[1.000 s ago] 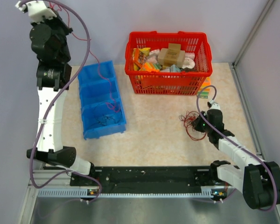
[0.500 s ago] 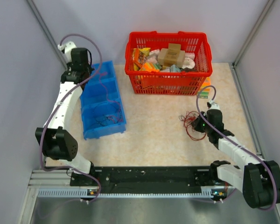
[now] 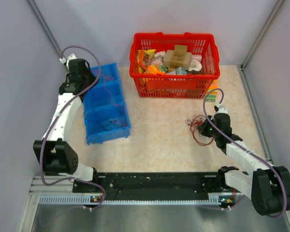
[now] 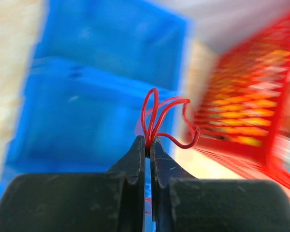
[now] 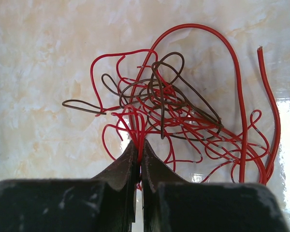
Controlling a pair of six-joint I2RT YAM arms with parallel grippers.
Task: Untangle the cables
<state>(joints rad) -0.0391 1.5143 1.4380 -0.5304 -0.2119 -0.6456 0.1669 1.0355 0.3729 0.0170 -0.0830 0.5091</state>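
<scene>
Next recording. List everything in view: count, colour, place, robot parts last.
cable bundle: one tangle, red and dark red, table right, pinched by right jaws
single cable: one, red, looped, in left jaws over the bin
bin: one, blue, compartmented, left; thin wires inside
basket: one, red, far centre, full of packaged goods
small item: one, green-yellow, right of basket
table: one, beige marbled
left arm: white-black, jaws shut
right arm: white-black, jaws shut
</scene>
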